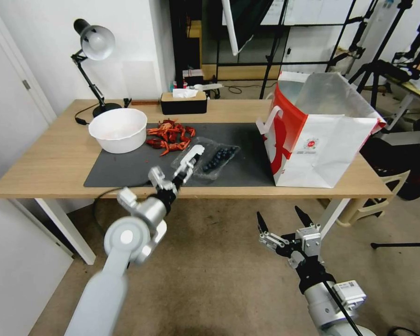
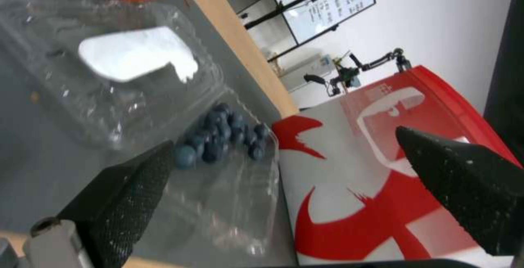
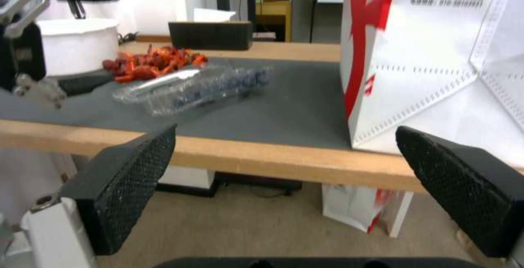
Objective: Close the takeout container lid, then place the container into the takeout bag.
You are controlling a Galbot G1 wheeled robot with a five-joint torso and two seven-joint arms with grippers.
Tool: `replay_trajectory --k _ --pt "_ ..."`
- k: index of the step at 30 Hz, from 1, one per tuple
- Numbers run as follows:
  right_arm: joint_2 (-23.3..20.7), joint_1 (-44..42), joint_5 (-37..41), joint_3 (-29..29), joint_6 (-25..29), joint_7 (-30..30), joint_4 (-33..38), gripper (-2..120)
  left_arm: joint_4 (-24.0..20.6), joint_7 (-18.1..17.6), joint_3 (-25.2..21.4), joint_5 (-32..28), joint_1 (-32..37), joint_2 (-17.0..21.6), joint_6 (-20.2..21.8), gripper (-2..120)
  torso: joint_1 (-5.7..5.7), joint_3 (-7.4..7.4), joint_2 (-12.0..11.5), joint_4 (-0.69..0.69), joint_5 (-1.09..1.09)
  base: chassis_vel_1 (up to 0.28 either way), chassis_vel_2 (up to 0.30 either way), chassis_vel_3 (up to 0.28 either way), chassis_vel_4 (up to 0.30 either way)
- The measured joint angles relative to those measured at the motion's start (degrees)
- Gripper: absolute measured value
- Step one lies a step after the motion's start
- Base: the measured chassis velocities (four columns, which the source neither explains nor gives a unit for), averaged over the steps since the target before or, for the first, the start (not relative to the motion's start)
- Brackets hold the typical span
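Note:
The takeout container (image 1: 218, 160) lies open on the dark mat, its tray of blueberries (image 2: 224, 137) flat beside the clear lid (image 2: 128, 53), which bears a white label. My left gripper (image 1: 184, 170) hovers low over the container's near edge, open wide, with one finger (image 2: 136, 186) by the tray corner and nothing held. The takeout bag (image 1: 322, 140), white with red sides, stands open on the table's right end, a short way from the container (image 3: 196, 86). Just in front of the table's front edge, my right gripper (image 1: 282, 218) waits open and empty, facing the bag (image 3: 425, 55).
A white bowl (image 1: 118, 129) and a pile of red crayfish (image 1: 170, 136) sit behind and left of the container. A black tissue box (image 1: 184, 102) and a desk lamp (image 1: 95, 44) stand at the back. Bare mat (image 1: 247, 168) lies between container and bag.

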Motion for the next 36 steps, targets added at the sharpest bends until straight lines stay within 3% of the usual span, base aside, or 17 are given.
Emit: replay_trajectory --k 9,36 --pt "0.3 1.4 0.0 0.0 0.1 0.1 -2.2 100 6.5 -1.9 1.7 1.8 -6.6 -0.7 0.2 100 0.00 0.00 0.0 -0.01 0.00 0.000 0.000 0.000 0.000" --pt "-0.2 2.6 0.1 0.2 0.9 0.1 -4.7 100 9.0 -6.6 2.7 2.8 -8.3 -1.9 4.3 100 -0.01 0.00 0.0 -0.01 0.01 0.000 0.000 0.000 0.000"
